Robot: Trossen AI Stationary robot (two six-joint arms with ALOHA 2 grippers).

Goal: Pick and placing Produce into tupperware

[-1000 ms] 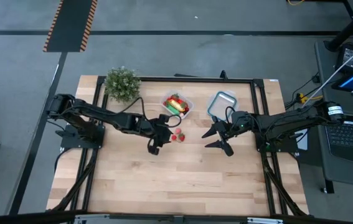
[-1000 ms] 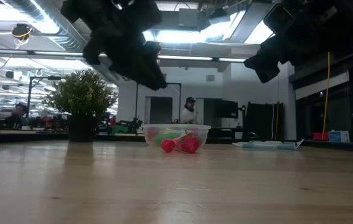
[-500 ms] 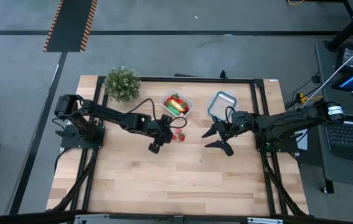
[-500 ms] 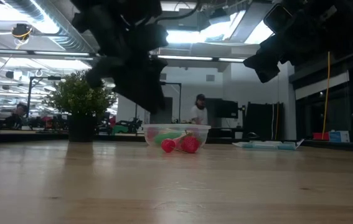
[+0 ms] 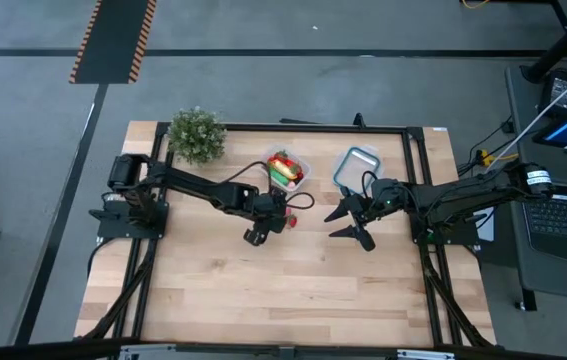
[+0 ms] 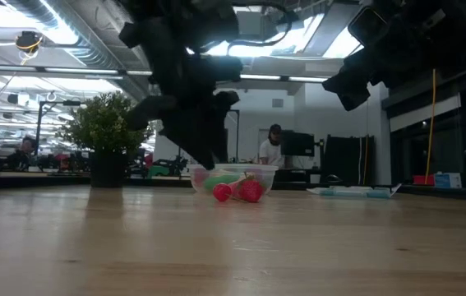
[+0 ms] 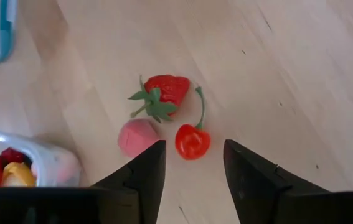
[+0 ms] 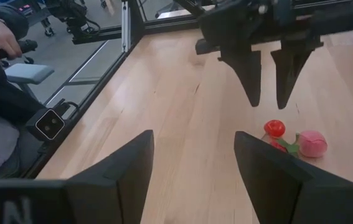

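The clear tupperware (image 5: 285,168) holds yellow, green and red produce; it also shows in the low view (image 6: 233,177). Just near of it, three loose pieces lie on the table: a strawberry (image 7: 164,92), a pink piece (image 7: 137,137) and a red cherry with a green stem (image 7: 192,142). My left gripper (image 5: 275,220) is open, points down and hangs a little above the cherry, with its fingers (image 8: 251,74) clear of it. My right gripper (image 5: 346,228) is open and empty to the right of the loose pieces.
A clear blue-rimmed piece (image 5: 355,165) lies right of the tupperware. A bushy potted plant (image 5: 196,134) stands at the far left. Bare wood fills the near half of the table (image 5: 283,290). A person's hand and sleeve (image 8: 2,56) show beyond the table's edge.
My left gripper has moved toward the table's right edge and down, to just above the loose red pieces. The produce and the tupperware have stayed where they were.
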